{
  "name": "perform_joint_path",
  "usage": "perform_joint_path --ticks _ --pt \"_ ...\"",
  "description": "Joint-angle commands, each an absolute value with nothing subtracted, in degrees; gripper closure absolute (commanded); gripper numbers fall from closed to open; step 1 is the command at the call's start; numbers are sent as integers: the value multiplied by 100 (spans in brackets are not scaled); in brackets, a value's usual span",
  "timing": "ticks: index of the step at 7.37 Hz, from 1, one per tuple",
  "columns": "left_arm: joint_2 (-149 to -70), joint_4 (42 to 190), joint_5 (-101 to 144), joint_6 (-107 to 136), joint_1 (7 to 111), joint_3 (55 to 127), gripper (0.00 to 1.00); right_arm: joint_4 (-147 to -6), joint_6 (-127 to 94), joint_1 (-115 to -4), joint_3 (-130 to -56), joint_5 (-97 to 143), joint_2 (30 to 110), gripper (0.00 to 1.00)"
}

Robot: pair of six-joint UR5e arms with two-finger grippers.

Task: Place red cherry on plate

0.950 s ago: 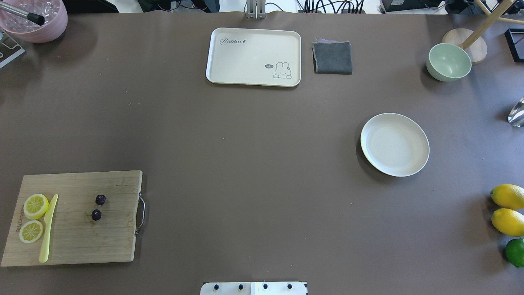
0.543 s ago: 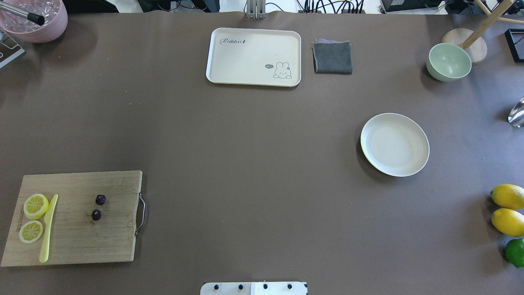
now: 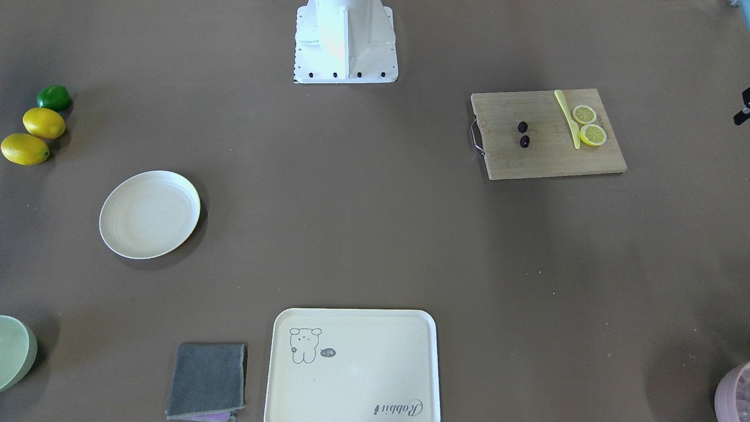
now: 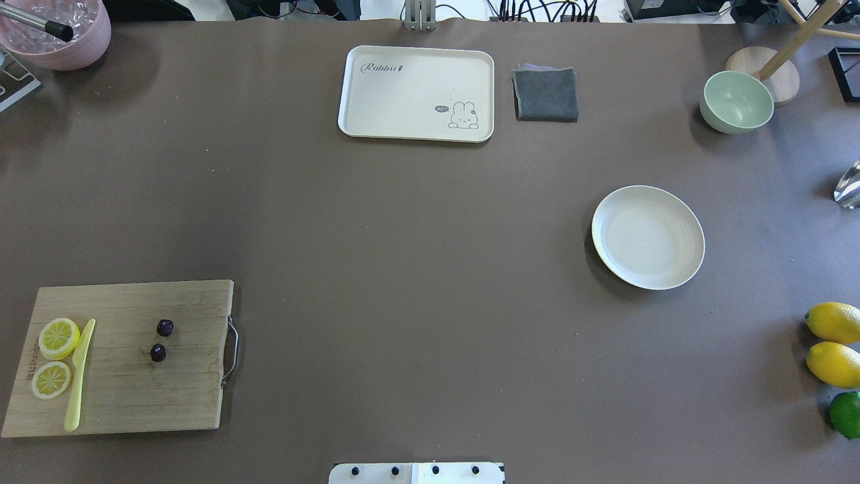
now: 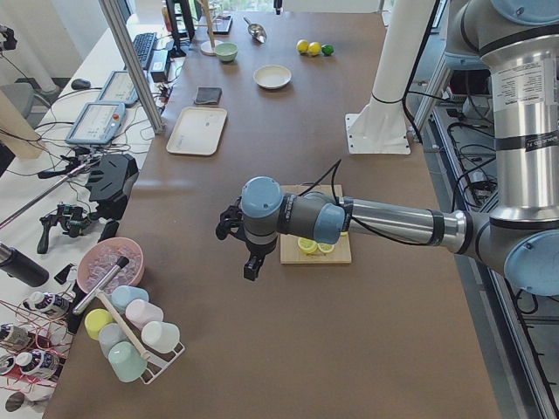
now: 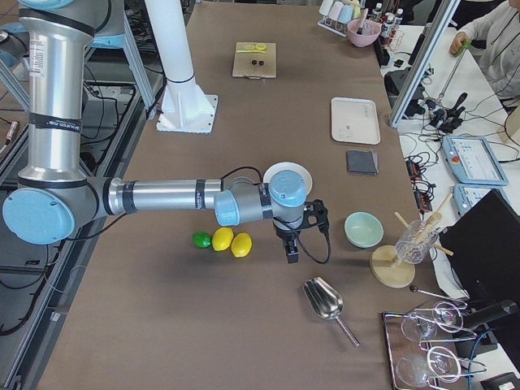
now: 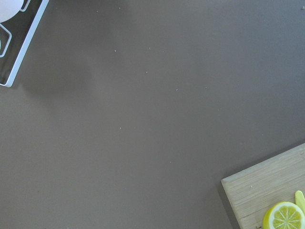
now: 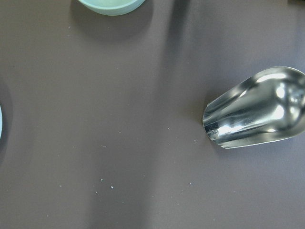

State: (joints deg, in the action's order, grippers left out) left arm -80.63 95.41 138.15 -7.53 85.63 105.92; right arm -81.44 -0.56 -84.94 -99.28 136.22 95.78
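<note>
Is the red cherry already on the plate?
No, the red cherry lies on the wooden cutting board, well apart from the plate, which holds nothing.

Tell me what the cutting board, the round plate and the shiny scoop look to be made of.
Rectangular tan cutting board: wood, likely bamboo, matte, with visible strip grain.
Round cream-white plate: matte, no glare, faint rings; perhaps plastic or fibre composite, cannot tell which.
Silver scoop: polished metal, with mirror-like reflections.
</note>
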Motion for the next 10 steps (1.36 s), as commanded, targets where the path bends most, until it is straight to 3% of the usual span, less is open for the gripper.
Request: perform_joint_path --ticks 1,4,8,10 --pt "-8051 9536 13816 -677 8552 10573 2 -8253 -44 -8490 -9932 13788 9518 0" --pt "-8051 9632 13816 -229 8332 10564 2 -7904 -262 -7493 -9836 14247 8950 0" --pt "-8051 9633 13816 97 8279 10503 2 -6097 -2385 -6251 -8661 13994 8079 0" --pt "-8060 9633 13816 105 8279 10503 2 -5827 -2505 -5899 -8202 13615 7929 6"
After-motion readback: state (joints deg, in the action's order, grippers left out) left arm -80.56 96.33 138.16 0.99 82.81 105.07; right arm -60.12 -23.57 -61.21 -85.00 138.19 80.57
